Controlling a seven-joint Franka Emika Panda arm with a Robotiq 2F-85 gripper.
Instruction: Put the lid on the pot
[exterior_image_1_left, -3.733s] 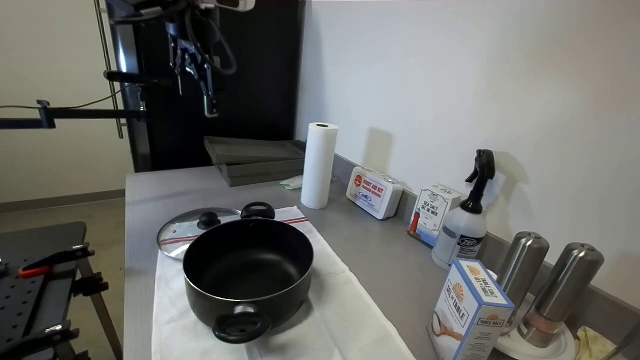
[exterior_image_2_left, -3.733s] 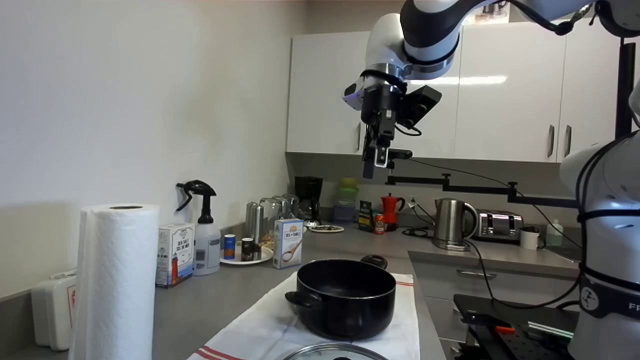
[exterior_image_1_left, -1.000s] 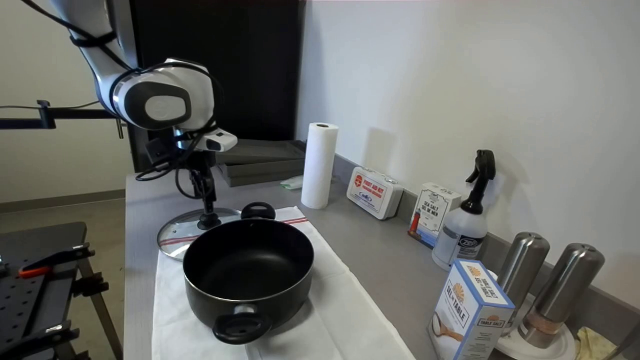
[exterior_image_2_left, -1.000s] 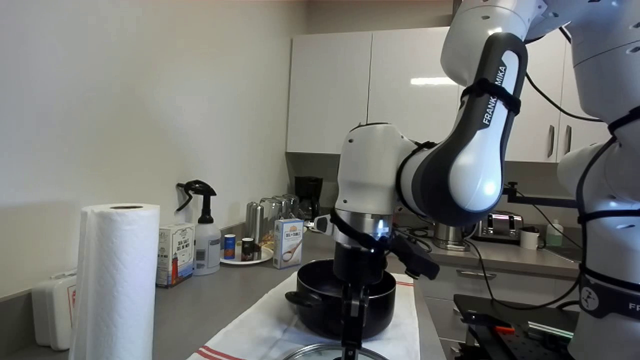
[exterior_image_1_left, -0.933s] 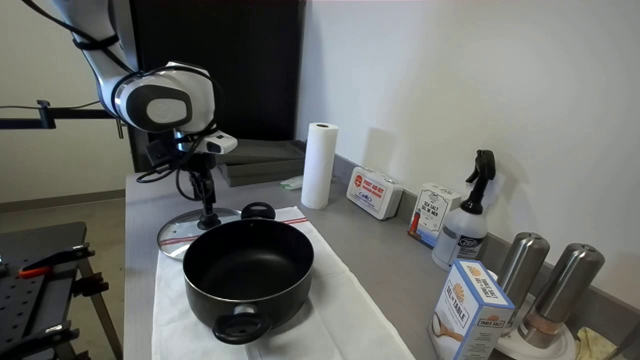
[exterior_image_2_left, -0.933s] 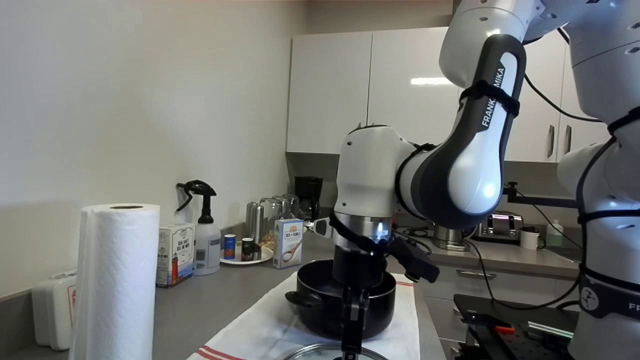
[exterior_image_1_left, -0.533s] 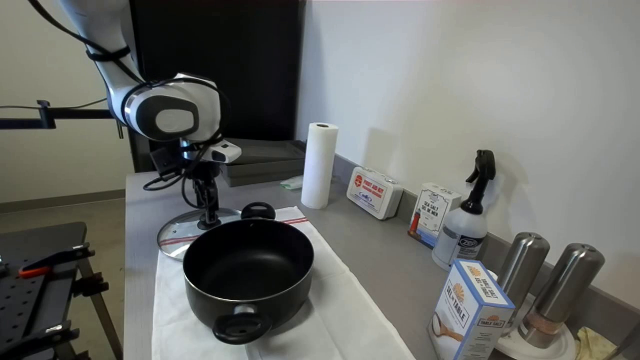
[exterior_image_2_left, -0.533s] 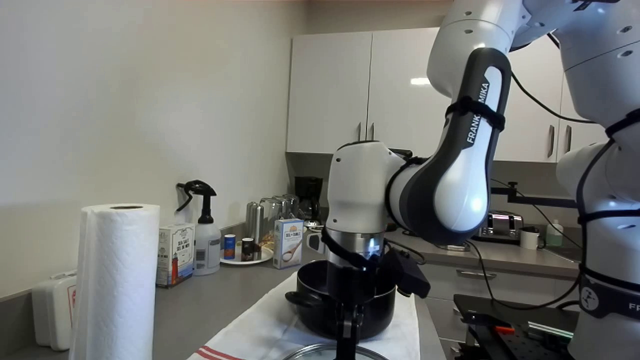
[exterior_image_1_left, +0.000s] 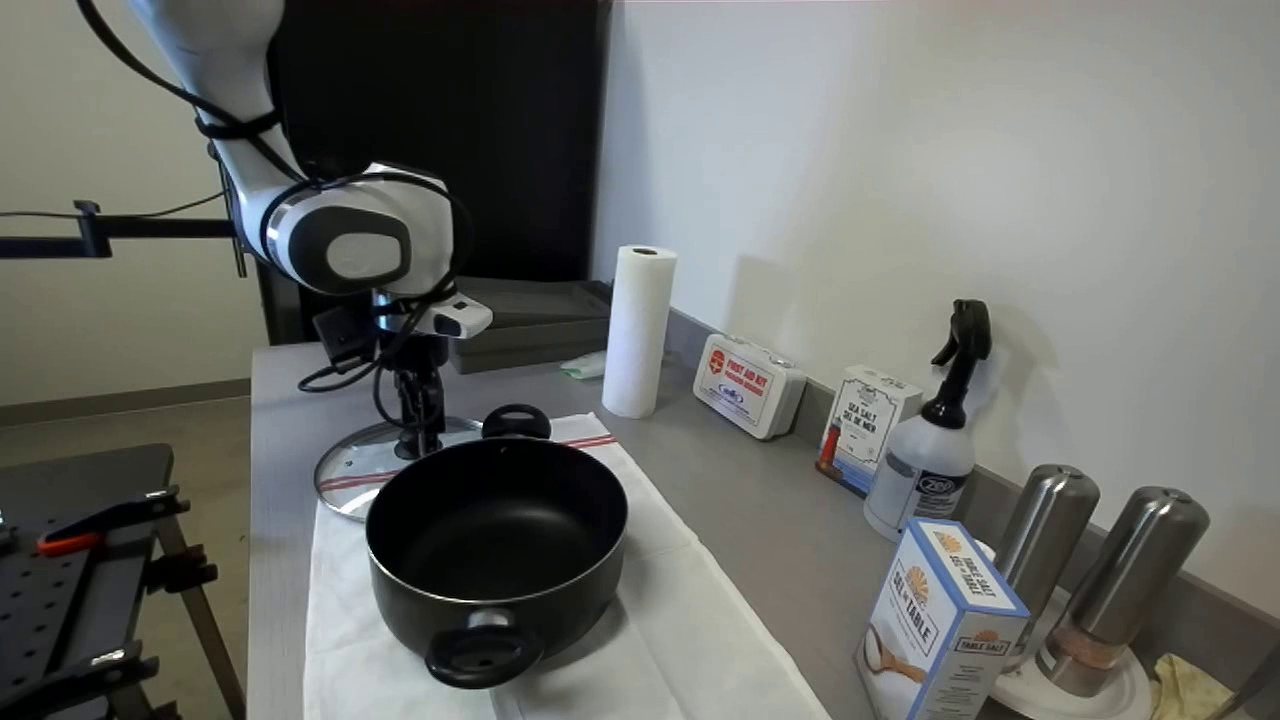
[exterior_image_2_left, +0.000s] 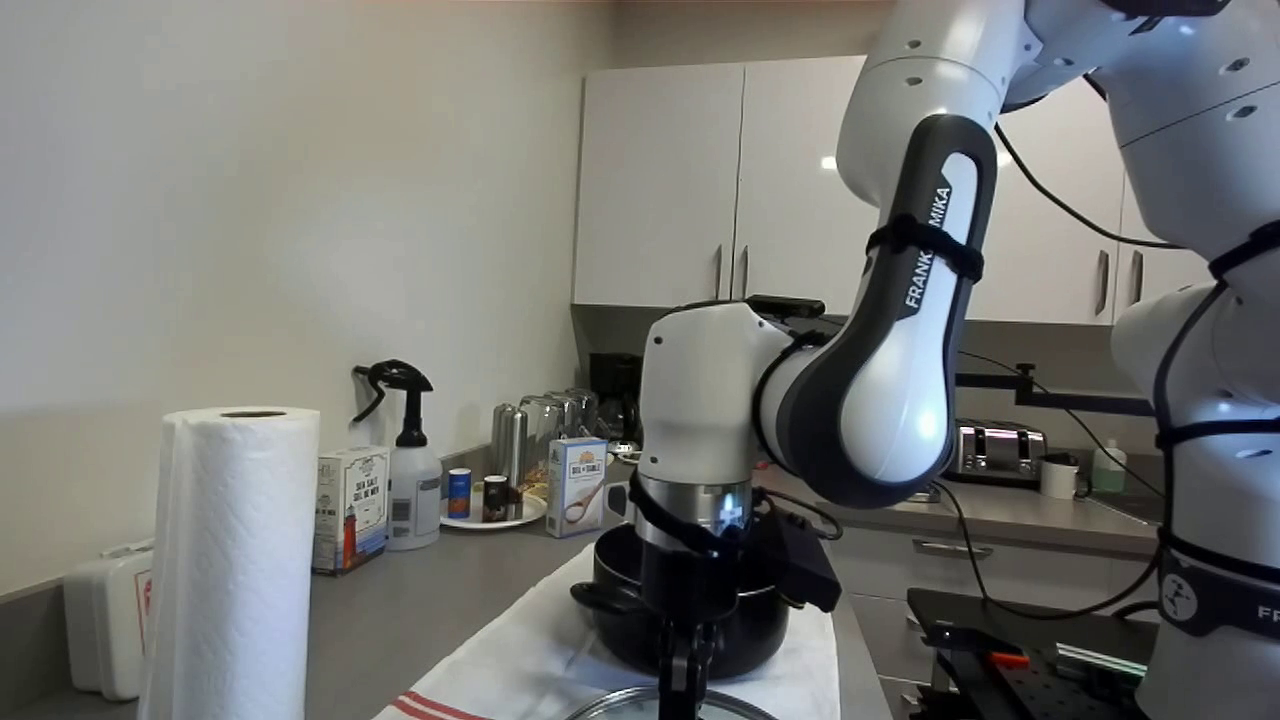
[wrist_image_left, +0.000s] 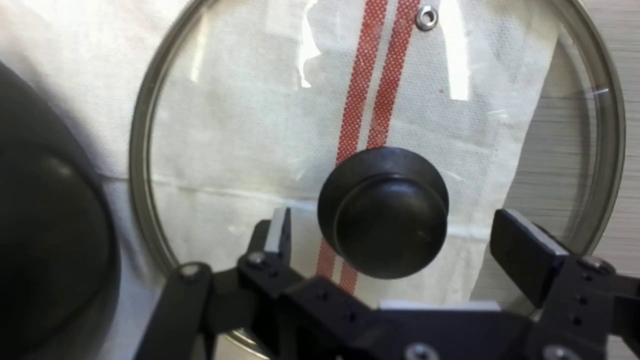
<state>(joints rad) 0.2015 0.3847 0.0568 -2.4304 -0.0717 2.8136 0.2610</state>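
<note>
The glass lid (exterior_image_1_left: 350, 468) with its thin metal rim lies flat, partly on the towel, behind the pot. It also shows at the bottom of an exterior view (exterior_image_2_left: 610, 705). The large black pot (exterior_image_1_left: 510, 530) stands uncovered on the towel; its dark side shows in an exterior view (exterior_image_2_left: 625, 630) and at the left of the wrist view (wrist_image_left: 45, 240). My gripper (wrist_image_left: 400, 242) is open, pointing down over the lid, with one finger on each side of the black knob (wrist_image_left: 390, 225) and gaps on both sides. In an exterior view the gripper (exterior_image_1_left: 420, 440) partly hides the knob.
A white towel (exterior_image_1_left: 690, 640) with red stripes lies under the pot. A paper towel roll (exterior_image_1_left: 640, 330), a first aid box (exterior_image_1_left: 748, 385), a spray bottle (exterior_image_1_left: 920, 460) and salt boxes (exterior_image_1_left: 940, 620) stand along the wall. Grey trays (exterior_image_1_left: 530, 330) lie at the back.
My arm has come down from high above to the lid. In the last second it has lowered and shifted slightly. The lid and pot have not moved.
</note>
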